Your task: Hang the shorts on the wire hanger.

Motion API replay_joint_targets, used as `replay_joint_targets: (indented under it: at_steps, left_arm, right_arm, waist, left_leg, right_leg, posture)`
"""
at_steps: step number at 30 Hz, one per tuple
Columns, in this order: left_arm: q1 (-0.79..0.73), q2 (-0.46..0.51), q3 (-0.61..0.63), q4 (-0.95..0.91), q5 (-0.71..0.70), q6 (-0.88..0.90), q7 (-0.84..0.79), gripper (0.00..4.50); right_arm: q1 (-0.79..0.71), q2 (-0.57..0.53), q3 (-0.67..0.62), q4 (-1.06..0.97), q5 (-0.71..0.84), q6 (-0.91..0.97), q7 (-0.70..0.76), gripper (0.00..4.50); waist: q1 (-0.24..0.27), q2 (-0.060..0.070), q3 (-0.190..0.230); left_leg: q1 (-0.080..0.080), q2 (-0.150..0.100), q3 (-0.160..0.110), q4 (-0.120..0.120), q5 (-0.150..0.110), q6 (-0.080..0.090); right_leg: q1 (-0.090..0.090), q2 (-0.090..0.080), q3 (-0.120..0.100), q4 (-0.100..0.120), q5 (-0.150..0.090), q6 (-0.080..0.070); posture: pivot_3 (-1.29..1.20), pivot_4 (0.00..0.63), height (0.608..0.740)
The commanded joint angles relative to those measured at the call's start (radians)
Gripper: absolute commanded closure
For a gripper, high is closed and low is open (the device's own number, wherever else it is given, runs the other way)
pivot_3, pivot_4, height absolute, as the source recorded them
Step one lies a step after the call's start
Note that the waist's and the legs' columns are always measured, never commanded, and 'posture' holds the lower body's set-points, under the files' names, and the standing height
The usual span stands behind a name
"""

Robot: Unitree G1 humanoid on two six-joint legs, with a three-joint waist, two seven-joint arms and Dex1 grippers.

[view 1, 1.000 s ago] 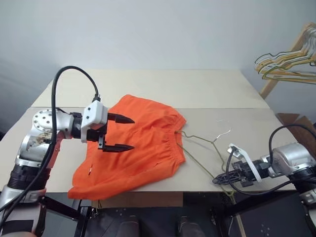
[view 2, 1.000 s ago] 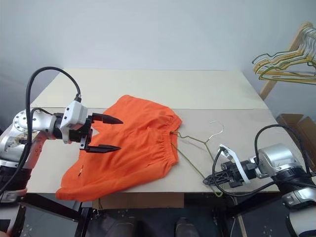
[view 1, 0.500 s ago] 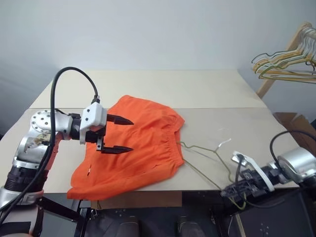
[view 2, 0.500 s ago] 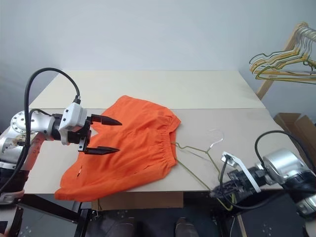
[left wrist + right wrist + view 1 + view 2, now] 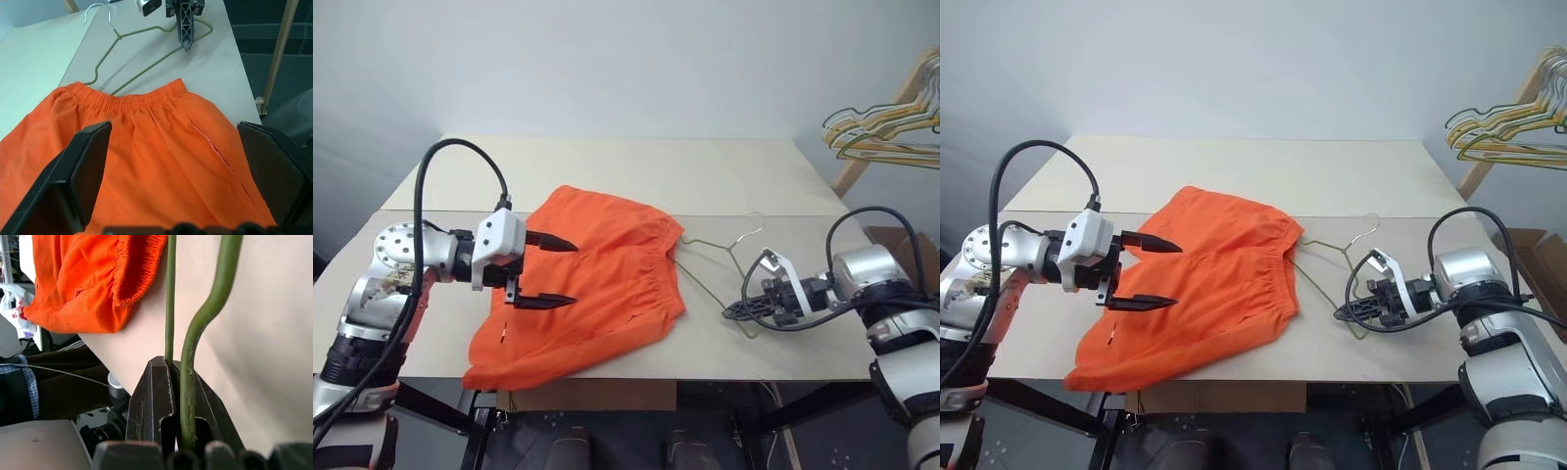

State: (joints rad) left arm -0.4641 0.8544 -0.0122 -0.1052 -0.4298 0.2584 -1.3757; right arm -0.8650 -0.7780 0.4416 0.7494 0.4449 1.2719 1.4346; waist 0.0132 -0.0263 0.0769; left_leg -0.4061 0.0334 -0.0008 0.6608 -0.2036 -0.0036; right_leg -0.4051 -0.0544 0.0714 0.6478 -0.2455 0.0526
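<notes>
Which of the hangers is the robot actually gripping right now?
The thin olive-grey wire hanger lying on the table beside the orange shorts; the right gripper is shut on its corner. The yellow and green hangers hang untouched on the wooden rack.

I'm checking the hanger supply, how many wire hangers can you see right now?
At least 6: one olive wire hanger on the table, pinched by the right gripper, and a bunch of at least five hangers on the rack at far right; more may be hidden.

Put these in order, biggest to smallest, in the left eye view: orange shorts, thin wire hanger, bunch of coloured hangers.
1. Bright orange fabric shorts
2. Bunched yellow and green hangers, though farther away and cut off, so unsure
3. Thin olive-grey wire hanger.
</notes>
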Motion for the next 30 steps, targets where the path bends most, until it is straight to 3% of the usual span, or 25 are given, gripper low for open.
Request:
replay_joint_targets:
  at_steps: [1, 7, 20, 30]
  left_arm:
    - [0.001, 0.008, 0.026, -0.034, -0.005, -0.021, 0.01, 0.02]
    - [0.019, 0.018, 0.033, -0.052, -0.008, -0.019, 0.01, 0.02]
    - [0.036, 0.023, 0.045, -0.083, -0.021, -0.005, 0.018, 0.02]
    - [0.049, 0.028, 0.057, -0.096, -0.023, 0.004, 0.026, 0.02]
  right_arm:
    - [-0.031, 0.025, 0.013, -0.013, -0.006, -0.022, 0.082, 4.5]
    - [-0.049, 0.045, 0.036, 0.002, -0.024, -0.044, 0.162, 4.5]
    - [-0.201, 0.248, -0.181, 0.428, -0.14, -0.25, -0.021, 4.5]
    - [-0.206, 0.327, -0.065, 0.351, -0.252, -0.212, 0.157, 4.5]
  waist:
    - [-0.002, 0.0, 0.0]
    - [-0.001, 0.0, 0.0]
    - [0.002, 0.0, 0.0]
    - [-0.001, 0.001, 0.0]
  left_leg:
    - [0.0, 0.0, 0.0, 0.0, 0.0, 0.0]
    - [0.0, 0.0, 0.0, 0.0, 0.0, 0.0]
    - [0.0, 0.0, 0.0, 0.0, 0.0, 0.0]
    - [0.0, 0.001, -0.001, 0.0, 0.0, 0.0]
  right_leg:
    - [0.0, 0.0, 0.0, 0.0, 0.0, 0.0]
    - [-0.001, 0.0, 0.0, 0.0, 0.0, 0.0]
    - [0.0, 0.0, 0.0, 0.001, 0.002, -0.003]
    - [-0.001, 0.001, 0.0, 0.002, 0.002, -0.002]
  posture:
    - [0.12, 0.044, 0.74]
    - [0.13, 0.045, 0.74]
    - [0.16, 0.029, 0.74]
    - [0.16, 0.031, 0.74]
